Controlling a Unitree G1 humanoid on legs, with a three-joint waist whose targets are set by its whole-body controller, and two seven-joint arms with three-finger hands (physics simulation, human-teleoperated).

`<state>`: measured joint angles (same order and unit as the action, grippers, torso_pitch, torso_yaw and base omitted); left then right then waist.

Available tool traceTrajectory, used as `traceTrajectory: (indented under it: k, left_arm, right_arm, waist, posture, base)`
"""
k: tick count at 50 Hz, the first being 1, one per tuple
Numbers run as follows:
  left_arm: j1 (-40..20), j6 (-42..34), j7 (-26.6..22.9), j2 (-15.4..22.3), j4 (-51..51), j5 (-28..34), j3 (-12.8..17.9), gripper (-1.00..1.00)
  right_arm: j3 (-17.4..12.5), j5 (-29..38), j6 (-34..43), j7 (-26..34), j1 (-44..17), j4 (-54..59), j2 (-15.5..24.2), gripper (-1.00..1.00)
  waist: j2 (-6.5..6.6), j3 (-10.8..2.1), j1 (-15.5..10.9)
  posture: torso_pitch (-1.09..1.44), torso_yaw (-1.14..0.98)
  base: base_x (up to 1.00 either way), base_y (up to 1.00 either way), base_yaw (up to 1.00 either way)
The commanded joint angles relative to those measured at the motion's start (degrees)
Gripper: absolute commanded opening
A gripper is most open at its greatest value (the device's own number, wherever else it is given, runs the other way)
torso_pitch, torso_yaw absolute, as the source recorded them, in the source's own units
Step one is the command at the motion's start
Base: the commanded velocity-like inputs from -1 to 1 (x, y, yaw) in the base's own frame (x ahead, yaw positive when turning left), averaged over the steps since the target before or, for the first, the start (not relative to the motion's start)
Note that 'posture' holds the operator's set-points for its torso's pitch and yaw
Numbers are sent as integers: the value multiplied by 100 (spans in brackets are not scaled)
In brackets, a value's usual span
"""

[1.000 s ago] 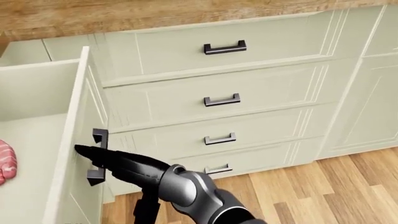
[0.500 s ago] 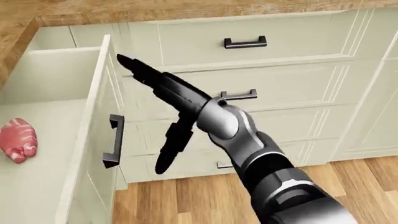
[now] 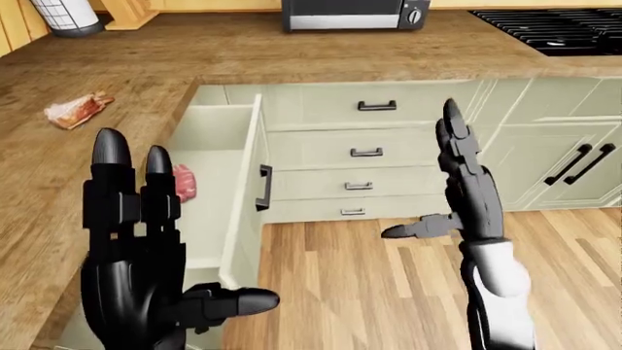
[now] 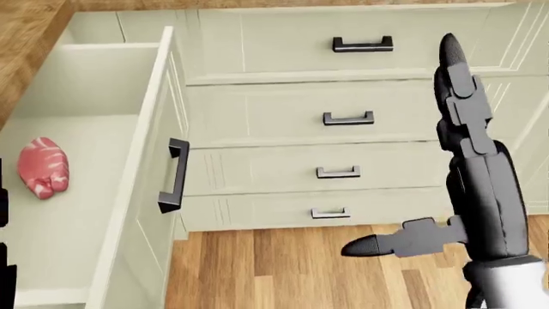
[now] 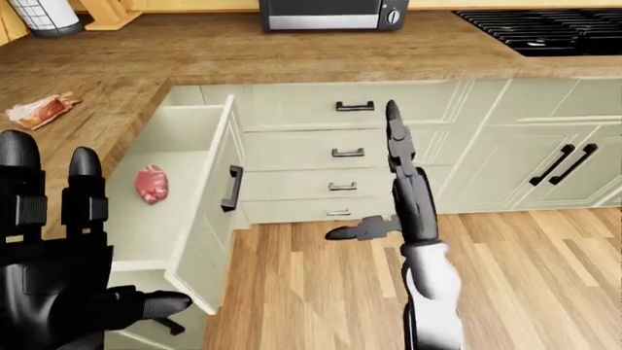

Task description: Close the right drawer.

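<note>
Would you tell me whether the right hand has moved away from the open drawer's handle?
Yes: the right hand moved rightward off the drawer handle.

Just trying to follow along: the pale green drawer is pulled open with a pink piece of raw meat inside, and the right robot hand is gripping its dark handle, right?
Not quite. The pale green drawer is open with the pink piece of raw meat inside, but the right robot hand is not gripping the dark handle. The head view shows it open, fingers raised, well to the handle's right.

Wooden countertop (image 3: 292, 55) tops pale green cabinets (image 3: 525, 131); microwave (image 3: 355, 13) and black stove (image 3: 554, 29) above; wood plank floor (image 3: 370, 292) below
</note>
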<state>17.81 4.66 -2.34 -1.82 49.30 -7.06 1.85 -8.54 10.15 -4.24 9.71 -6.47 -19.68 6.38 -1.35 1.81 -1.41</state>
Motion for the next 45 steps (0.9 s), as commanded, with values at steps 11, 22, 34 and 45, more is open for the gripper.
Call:
traceTrajectory:
  k: [11, 22, 34, 45]
  left_arm:
    - [-85, 60, 32, 96, 75, 317, -397, 100]
    - [2, 316, 73, 426, -659, 687, -1327, 100]
    - [-110, 962, 300, 655, -1779, 1483, -2326, 100]
    - [-122, 1161, 308, 726, -2690, 1507, -2645, 100]
  right_arm:
    - [-293, -272, -172, -286, 406, -802, -100, 100]
    - [-174, -216, -351, -328, 382, -471, -109, 100]
    - [-194, -272, -407, -305, 394, -377, -95, 100]
    - [-194, -287, -418, -295, 437, -389, -112, 100]
  waist:
    - [1, -145, 79]
    - [19, -174, 81]
    - [22, -216, 81]
    - [28, -225, 88]
  posture:
    - [0, 0]
    - [0, 0]
    - [0, 0]
    - [0, 0]
  base:
    - [0, 0, 0]
    - [0, 0, 0]
    - [0, 0, 0]
    - [0, 0, 0]
